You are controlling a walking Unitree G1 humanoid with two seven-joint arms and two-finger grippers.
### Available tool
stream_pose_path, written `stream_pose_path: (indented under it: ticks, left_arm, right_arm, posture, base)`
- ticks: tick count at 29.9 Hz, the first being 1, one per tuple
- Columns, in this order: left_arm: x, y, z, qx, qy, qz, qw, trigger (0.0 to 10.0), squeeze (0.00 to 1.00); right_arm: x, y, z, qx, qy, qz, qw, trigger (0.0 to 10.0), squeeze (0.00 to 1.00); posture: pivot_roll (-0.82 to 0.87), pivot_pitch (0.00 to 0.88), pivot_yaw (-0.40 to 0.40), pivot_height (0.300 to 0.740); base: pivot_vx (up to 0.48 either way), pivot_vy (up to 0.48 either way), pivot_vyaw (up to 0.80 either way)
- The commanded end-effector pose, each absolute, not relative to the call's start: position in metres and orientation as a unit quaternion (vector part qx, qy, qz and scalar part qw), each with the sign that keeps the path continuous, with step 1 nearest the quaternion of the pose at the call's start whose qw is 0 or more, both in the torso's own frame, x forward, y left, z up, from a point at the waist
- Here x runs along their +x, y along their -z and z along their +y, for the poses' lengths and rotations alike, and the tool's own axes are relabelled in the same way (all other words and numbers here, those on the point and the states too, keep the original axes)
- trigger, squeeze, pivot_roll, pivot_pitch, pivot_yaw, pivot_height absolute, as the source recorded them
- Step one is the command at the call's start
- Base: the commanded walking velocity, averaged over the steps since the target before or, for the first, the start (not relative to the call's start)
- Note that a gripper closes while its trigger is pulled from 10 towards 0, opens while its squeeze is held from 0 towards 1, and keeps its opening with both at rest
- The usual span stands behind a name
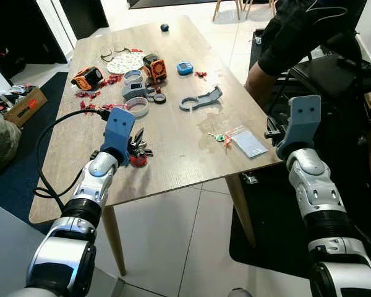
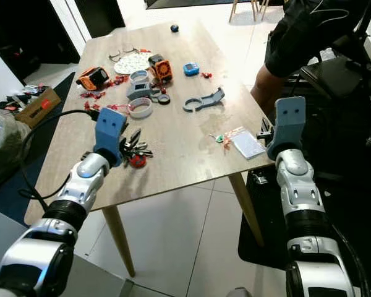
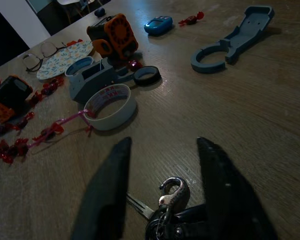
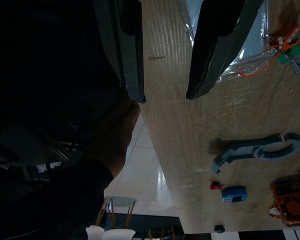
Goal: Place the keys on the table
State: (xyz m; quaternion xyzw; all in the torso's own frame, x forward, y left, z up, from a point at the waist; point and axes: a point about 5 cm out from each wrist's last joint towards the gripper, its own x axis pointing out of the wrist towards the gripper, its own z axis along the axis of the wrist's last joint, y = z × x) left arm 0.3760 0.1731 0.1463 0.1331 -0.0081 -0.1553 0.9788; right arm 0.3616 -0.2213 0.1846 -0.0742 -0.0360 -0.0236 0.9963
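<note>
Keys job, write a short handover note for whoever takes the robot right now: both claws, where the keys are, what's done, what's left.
Left claw: open, low over the table near its front edge, fingers either side of the keys.
Right claw: open, holding nothing, at the table's right edge by the clear plastic sleeve.
Keys: lying on the wood beside a red tag, in front of the tape roll.
Done: keys appear to be set down and released.
Left: lift the left claw away without dragging them. A person sits at the right side, so move with care.
</note>
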Motion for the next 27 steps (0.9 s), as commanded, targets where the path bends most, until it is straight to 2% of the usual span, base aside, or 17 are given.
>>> stream_pose_path:
  ticks: [1, 3, 4, 5, 6, 10, 12, 13, 14, 17, 20, 21, 25, 27]
  left_arm:
    - [0.374, -0.153, 0.198, 0.138, 0.141, -0.015, 0.98, 10.0, 1.0]
    - [0.373, -0.154, 0.201, 0.131, 0.147, -0.019, 0.98, 10.0, 1.0]
    - [0.372, -0.157, 0.203, 0.118, 0.161, -0.03, 0.979, 10.0, 0.95]
    - [0.372, -0.157, 0.203, 0.118, 0.161, -0.03, 0.979, 10.0, 0.95]
    - [0.368, -0.162, 0.208, 0.093, 0.181, -0.044, 0.978, 10.0, 0.0]
    - [0.355, -0.169, 0.223, 0.039, 0.24, -0.076, 0.967, 10.0, 0.0]
    - [0.349, -0.17, 0.228, 0.04, 0.266, -0.08, 0.96, 10.0, 0.0]
    - [0.342, -0.168, 0.23, 0.037, 0.299, -0.077, 0.95, 10.0, 0.0]
    - [0.326, -0.164, 0.23, 0.04, 0.367, -0.07, 0.927, 10.0, 0.0]
    - [0.308, -0.155, 0.239, 0.036, 0.421, -0.032, 0.906, 10.0, 0.0]
    - [0.304, -0.148, 0.249, 0.041, 0.421, -0.005, 0.906, 10.0, 0.0]
    - [0.297, -0.132, 0.264, 0.056, 0.412, 0.045, 0.908, 10.0, 0.0]
    - [0.291, -0.121, 0.274, 0.07, 0.401, 0.076, 0.91, 10.0, 0.0]
    - [0.281, -0.107, 0.291, 0.069, 0.372, 0.123, 0.918, 10.0, 0.0]
  right_arm:
    - [0.364, -0.186, -0.219, -0.076, 0.018, -0.04, 0.996, 10.0, 0.0]
    - [0.364, -0.186, -0.219, -0.076, 0.018, -0.04, 0.996, 10.0, 0.0]
    - [0.364, -0.186, -0.219, -0.076, 0.017, -0.04, 0.996, 10.0, 0.0]
    - [0.364, -0.186, -0.219, -0.076, 0.017, -0.04, 0.996, 10.0, 0.0]
    - [0.364, -0.186, -0.218, -0.076, 0.016, -0.039, 0.996, 10.0, 0.0]
    - [0.364, -0.185, -0.218, -0.076, 0.014, -0.038, 0.996, 10.0, 0.0]
    - [0.364, -0.185, -0.218, -0.076, 0.013, -0.037, 0.996, 10.0, 0.0]
    - [0.364, -0.184, -0.219, -0.076, 0.013, -0.037, 0.996, 10.0, 0.0]
    - [0.364, -0.184, -0.22, -0.076, 0.013, -0.036, 0.996, 10.0, 0.0]
    - [0.363, -0.184, -0.22, -0.077, 0.009, -0.036, 0.996, 10.0, 0.0]
    - [0.363, -0.183, -0.219, -0.077, 0.007, -0.035, 0.996, 10.0, 0.0]
    - [0.362, -0.182, -0.219, -0.078, 0.006, -0.034, 0.996, 10.0, 0.0]
    - [0.362, -0.181, -0.219, -0.078, 0.004, -0.034, 0.996, 10.0, 0.0]
    - [0.361, -0.179, -0.218, -0.079, 0.003, -0.032, 0.996, 10.0, 0.0]
  posture:
    - [-0.15, 0.081, 0.152, 0.74]
    - [-0.15, 0.076, 0.149, 0.74]
    - [-0.15, 0.076, 0.149, 0.74]
    - [-0.15, 0.076, 0.149, 0.74]
    - [-0.15, 0.076, 0.149, 0.74]
    - [-0.15, 0.067, 0.144, 0.74]
    - [-0.15, 0.067, 0.144, 0.74]
    - [-0.15, 0.067, 0.144, 0.74]
    - [-0.15, 0.067, 0.144, 0.74]
    - [-0.13, 0.072, 0.144, 0.74]
    - [-0.13, 0.072, 0.144, 0.74]
    - [-0.13, 0.075, 0.145, 0.74]
    - [-0.13, 0.076, 0.147, 0.74]
    - [-0.13, 0.079, 0.149, 0.74]
  base:
    - [0.0, 0.0, 0.0]
    - [0.0, 0.0, 0.0]
    - [0.0, 0.0, 0.0]
    - [0.0, 0.0, 0.0]
    - [0.0, 0.0, 0.0]
    - [0.0, 0.0, 0.0]
    - [0.0, 0.0, 0.0]
    - [0.0, 0.0, 0.0]
    - [0.0, 0.0, 0.0]
    - [0.0, 0.0, 0.0]
    - [0.0, 0.0, 0.0]
    - [0.0, 0.0, 0.0]
    - [0.0, 0.0, 0.0]
    - [0.0, 0.0, 0.0]
